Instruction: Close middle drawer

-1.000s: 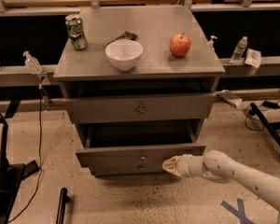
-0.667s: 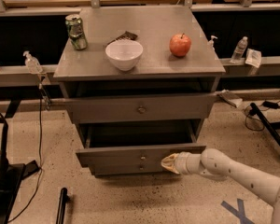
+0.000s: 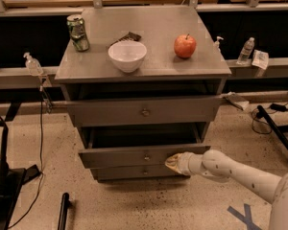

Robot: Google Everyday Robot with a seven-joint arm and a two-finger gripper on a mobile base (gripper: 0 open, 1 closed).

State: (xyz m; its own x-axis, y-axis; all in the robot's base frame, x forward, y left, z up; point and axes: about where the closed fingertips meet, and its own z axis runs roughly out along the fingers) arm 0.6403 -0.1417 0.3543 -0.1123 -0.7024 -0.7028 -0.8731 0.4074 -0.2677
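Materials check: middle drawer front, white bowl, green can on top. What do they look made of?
Grey middle drawer: probably sheet metal, matte grey, flat thin front, small brassy knob. White round bowl: ceramic or plastic, smooth with slight sheen. Green cylindrical can: likely aluminium, shiny rim, printed side. The arm's end effector sits at the drawer front's right part.

view: single camera | position: raised, in front of the drawer unit (image 3: 110, 113) | facing: forward and down onto the tabletop (image 3: 153, 28) | range: near, whole unit framed | gripper (image 3: 174, 163): lower right, at middle drawer (image 3: 125, 156) front | arm (image 3: 240, 174): enters bottom right
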